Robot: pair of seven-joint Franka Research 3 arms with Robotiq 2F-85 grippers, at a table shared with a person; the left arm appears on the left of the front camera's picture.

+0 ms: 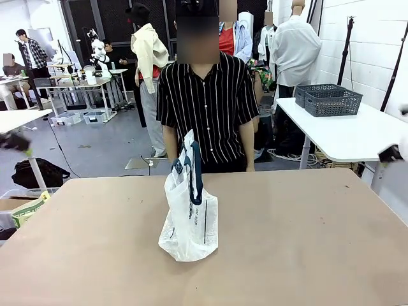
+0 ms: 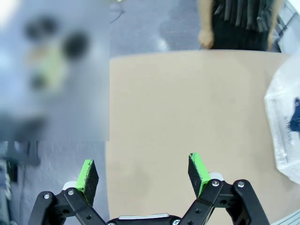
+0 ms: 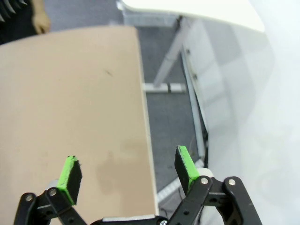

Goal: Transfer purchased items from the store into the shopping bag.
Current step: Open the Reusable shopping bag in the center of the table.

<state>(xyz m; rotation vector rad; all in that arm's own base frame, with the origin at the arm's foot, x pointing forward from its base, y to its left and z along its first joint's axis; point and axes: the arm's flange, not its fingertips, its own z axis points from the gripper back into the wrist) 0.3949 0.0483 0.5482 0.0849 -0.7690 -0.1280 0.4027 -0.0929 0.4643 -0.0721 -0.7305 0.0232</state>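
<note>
Ok, left tool and right tool spread, empty; I'd prop open the translucent white navy-handled plastic bag first.

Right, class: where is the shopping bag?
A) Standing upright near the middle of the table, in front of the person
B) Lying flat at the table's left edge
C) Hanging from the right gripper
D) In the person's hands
A: the bag stands upright on the table near its middle, handles up, with the person at the far side behind it.
</note>
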